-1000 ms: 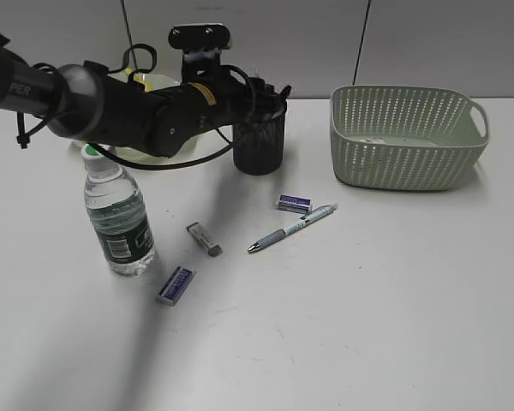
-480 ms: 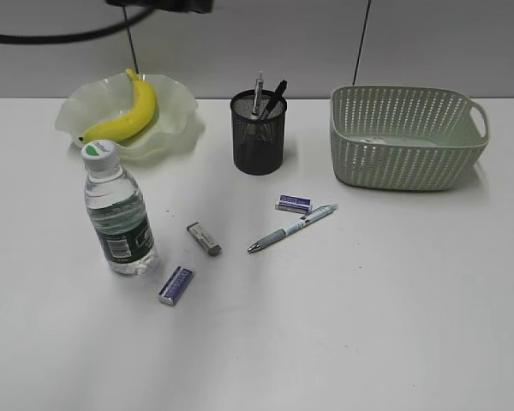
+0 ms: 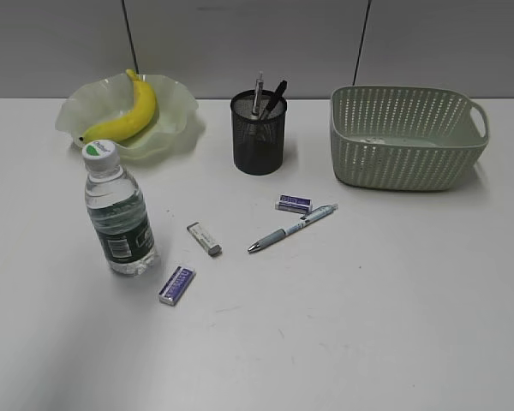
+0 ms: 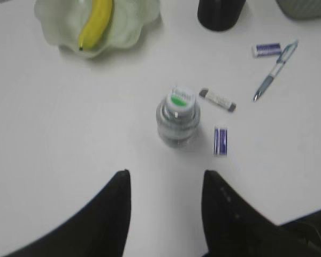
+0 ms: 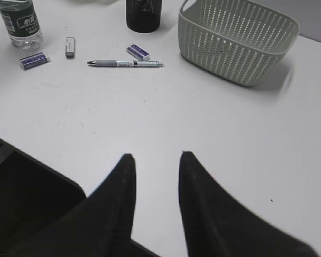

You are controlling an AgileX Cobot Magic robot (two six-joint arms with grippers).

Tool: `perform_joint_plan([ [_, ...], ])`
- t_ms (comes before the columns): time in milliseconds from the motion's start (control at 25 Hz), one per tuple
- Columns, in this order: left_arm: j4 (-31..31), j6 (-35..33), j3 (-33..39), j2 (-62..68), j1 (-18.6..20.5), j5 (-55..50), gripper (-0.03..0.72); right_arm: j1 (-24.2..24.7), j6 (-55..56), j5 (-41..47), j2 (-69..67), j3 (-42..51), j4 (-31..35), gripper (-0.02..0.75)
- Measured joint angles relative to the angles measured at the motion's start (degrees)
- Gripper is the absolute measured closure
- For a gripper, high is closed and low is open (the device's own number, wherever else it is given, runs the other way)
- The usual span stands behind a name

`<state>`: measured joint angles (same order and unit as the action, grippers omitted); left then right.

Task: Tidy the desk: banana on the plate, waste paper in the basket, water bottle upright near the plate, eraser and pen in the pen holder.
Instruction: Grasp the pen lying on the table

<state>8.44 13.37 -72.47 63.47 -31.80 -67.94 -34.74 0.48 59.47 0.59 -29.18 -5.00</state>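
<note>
Withdrawn from the exterior view, the left arm no longer covers the plate [image 3: 176, 107] and pen holder [image 3: 259, 137]. Banana [image 3: 127, 110] lies on the plate; bottle [image 3: 117, 214] stands upright near it. Left gripper [image 4: 166, 184] hangs above the bottle, fingers apart, empty. Right gripper [image 5: 155, 163] hangs over bare desk [image 3: 394, 300], fingers apart, empty. Remaining on the desk: pen [image 3: 293, 227] and three erasers [image 3: 204, 238], [image 3: 176, 284], [image 3: 294, 204]. Basket [image 3: 407, 137] contents are unclear; judged next step: pen and erasers into the holder.
</note>
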Motion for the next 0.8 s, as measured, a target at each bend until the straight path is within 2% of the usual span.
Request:
perform_joint_plan([
  [280,-4.23,0.00,29.52,-30.02,0.00,0.41,0.367,0.00,0.06,-0.05,0.00,0.00,0.00,0.500],
  [400,-6.97,0.00,38.32,-43.29,0.00,1.81,0.369,0.00,0.06,-1.80,-2.09,-0.68,0.00,0.500],
  [600,-5.72,-0.20,40.95,-61.31,0.00,6.80,0.371,0.00,0.06,-11.66,-19.86,-5.13,0.44,0.500],
  [720,-4.81,-0.73,41.38,-63.74,0.00,6.71,0.372,0.00,0.68,-14.68,-37.52,-11.46,2.25,0.500],
  [800,-5.47,-1.99,41.60,-63.07,0.00,6.87,0.377,0.00,5.10,-14.65,-50.83,-16.98,4.04,0.500],
])
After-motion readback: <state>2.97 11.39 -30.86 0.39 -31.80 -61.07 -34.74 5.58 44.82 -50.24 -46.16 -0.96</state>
